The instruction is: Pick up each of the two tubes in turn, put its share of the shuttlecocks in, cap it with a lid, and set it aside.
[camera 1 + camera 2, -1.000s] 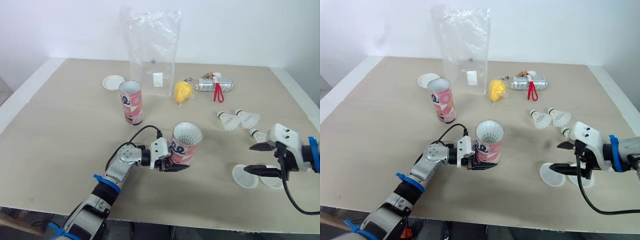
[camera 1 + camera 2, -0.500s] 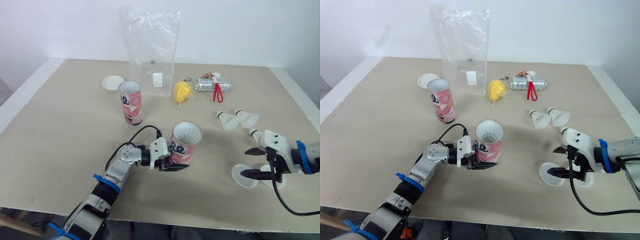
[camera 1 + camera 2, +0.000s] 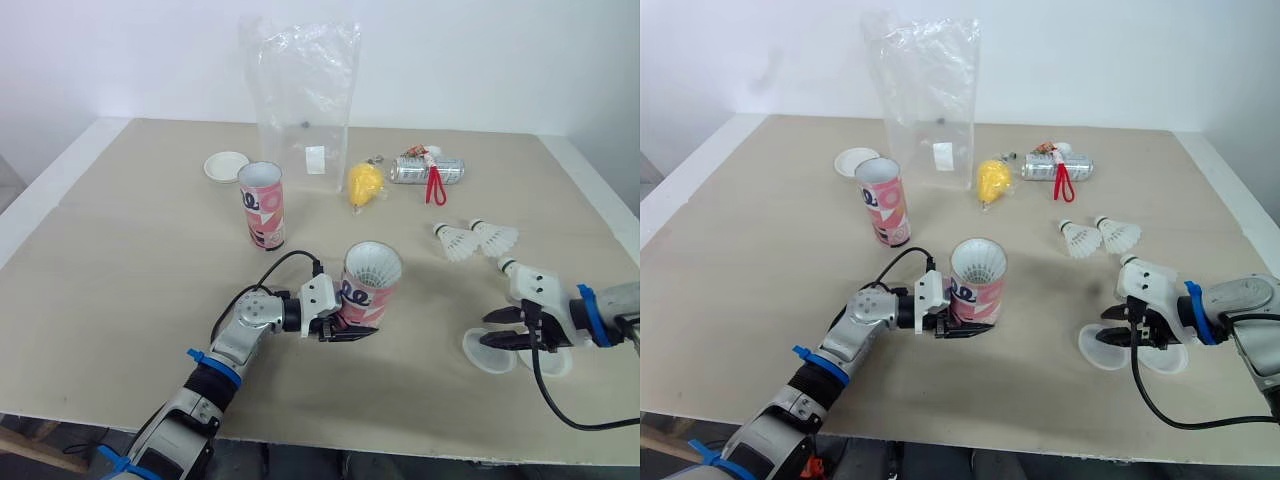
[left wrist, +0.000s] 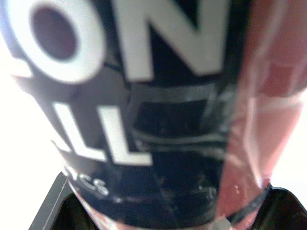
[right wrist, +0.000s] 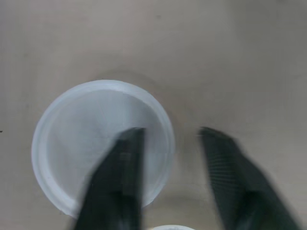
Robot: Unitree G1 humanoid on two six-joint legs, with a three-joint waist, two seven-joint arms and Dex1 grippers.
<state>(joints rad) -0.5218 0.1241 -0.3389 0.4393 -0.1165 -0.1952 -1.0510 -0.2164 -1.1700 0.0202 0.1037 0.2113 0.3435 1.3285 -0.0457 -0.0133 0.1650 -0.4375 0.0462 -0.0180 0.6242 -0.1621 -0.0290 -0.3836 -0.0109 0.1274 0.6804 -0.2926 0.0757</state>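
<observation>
the left arm (image 3: 228,360) reaches in from the left of the tube (image 3: 371,284), wrist level, and the left gripper (image 3: 345,329) has its black fingers clamped on the tube's lower part. well to the right of the tube, the right gripper (image 3: 487,331) sits low, pointing toward it, fingers parted.

Right pincer (image 5: 170,133), partly open, straddles one edge of the white lid (image 5: 81,143).

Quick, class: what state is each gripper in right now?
Left gripper: shut on the pink tube.
Right gripper: open, over a white lid's edge.
</observation>
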